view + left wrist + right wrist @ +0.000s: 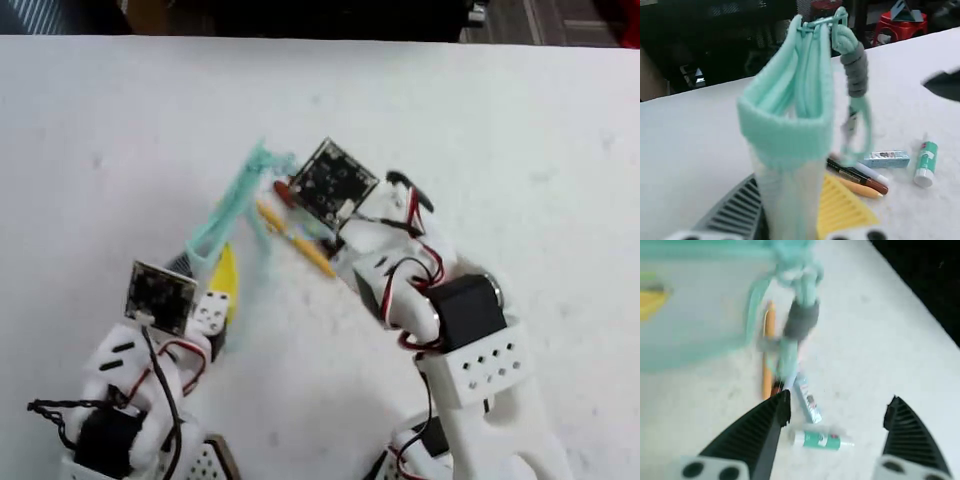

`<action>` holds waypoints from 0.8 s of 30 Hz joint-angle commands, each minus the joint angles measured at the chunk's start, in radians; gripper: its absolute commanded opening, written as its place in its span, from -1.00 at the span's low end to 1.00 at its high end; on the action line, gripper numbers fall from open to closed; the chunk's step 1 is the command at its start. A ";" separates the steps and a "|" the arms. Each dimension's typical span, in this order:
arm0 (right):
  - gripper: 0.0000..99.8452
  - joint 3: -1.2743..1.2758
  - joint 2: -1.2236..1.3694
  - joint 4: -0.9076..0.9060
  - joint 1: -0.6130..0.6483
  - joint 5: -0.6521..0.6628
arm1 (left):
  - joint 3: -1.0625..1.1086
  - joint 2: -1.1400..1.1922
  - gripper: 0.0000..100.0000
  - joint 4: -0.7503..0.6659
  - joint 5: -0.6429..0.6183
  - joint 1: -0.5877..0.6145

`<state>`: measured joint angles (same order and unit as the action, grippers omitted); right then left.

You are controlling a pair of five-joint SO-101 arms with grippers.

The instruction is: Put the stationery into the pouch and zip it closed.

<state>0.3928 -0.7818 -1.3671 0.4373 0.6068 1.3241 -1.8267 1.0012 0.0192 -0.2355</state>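
Left pincer (790, 212): yellow and grey jaws clamped on the lower end of a mint-green fabric pouch (790, 100) with a translucent side panel. It holds the pouch upright off the white counter (500, 120), about mid-counter and nearer the arms' edge than the far edge. A mint wrist cord (854, 70) with a grey sleeve hangs from the pouch's upper end.

Right pincer (839, 407): black jaws set wide apart with nothing between them. It hangs above a small green-and-white tube (820, 439) lying flat on the counter.

Just beyond the tube lies a pale blue oblong box (807, 402). Next comes a long orange pen (767, 350) alongside a dark pen with a brown cap (855, 175). All four lie close together, under the dangling cord and just beside the pouch.

Step in hand (judgement): loading. One arm presents the pouch while the other lines up on the tube. Nothing can be seen inside the pouch, and the zip step has not been reached.

Next move calls for lowering the spread jaws astride the tube without nudging the box. The jaws then close across the tube's width and carry it to the pouch mouth.

I cannot tell whether the zip is open. The cord may foul the approach.
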 commanded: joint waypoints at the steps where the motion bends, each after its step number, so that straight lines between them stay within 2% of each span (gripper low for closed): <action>1: -0.45 -0.041 -0.024 -0.079 -0.036 0.049 | -0.055 -0.005 -0.96 -0.015 -0.084 0.068; 7: -0.62 -0.040 -0.013 -0.077 -0.139 0.043 | -0.054 -0.005 -0.96 -0.021 -0.103 0.105; 15: -0.63 0.133 -0.015 0.038 -0.199 0.044 | -0.054 -0.005 -0.96 -0.018 -0.103 0.101; 20: -0.63 0.196 -0.013 0.116 -0.119 0.035 | -0.055 -0.005 -0.96 -0.031 -0.123 0.186; 24: -0.63 0.198 0.028 0.163 0.005 0.018 | -0.055 -0.005 -0.96 -0.052 -0.261 0.338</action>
<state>0.6030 -0.7802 -1.2428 0.3682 0.6406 1.3241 -1.8236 0.9889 -0.1281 -0.0299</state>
